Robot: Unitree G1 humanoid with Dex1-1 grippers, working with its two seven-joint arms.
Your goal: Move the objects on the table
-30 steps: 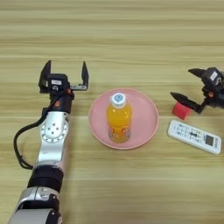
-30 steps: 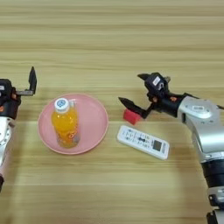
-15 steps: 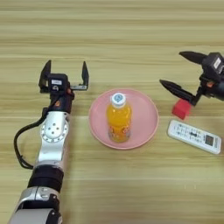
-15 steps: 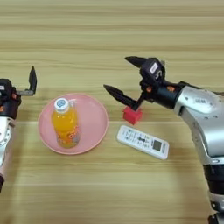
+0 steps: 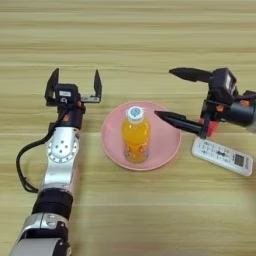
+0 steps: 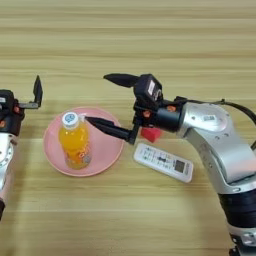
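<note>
Remote (image 6: 163,162), white with grey buttons, lies nearest the camera on the table (image 5: 125,40), flat, its long axis slanting from upper left to lower right, just to the robot's right of the round pink plate (image 6: 57,162) and apart from its rim. Immediately beyond the remote sits the small red cube (image 6: 151,133), resting on the wood and partly masked by the right gripper's body; no finger touches it. The orange juice bottle (image 5: 136,136) with white cap stands upright in the plate, cap on top. The right gripper (image 6: 105,102) is spread wide: the near finger reaches over the plate's right side with its tip close beside the bottle's cap end, and the far finger points left over bare wood beyond the plate; nothing is held. The bottle therefore lies just left of the jaw opening, and the fingers span roughly across its long axis rather than along it. The right arm is judged the nearer arm for the bottle, cube and remote alike. The left gripper (image 5: 73,85) stands farther back, left of the plate and apart from it, fingers upright and parted, empty and idle.
</note>
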